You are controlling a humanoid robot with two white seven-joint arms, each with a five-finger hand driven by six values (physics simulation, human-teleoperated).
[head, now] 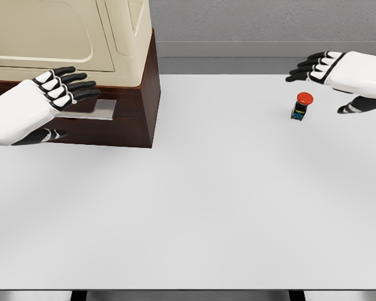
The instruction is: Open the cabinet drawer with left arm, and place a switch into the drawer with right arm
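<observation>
Switch (302,106) first: a small dark block with a round red button on top and a bit of blue-green at its base, standing upright on the white table (225,200), far right. Right hand (338,78) hovers just beside and above it, fingers spread, holding nothing; its arm runs off the picture's right edge. Left hand (41,103) is open too, fingers stretched toward the grey handle (97,110) on the dark brown drawer (128,119) of the cabinet (75,37). Whether the fingertips touch the handle cannot be told. Cabinet's cream upper part is cut off at the top and left.
</observation>
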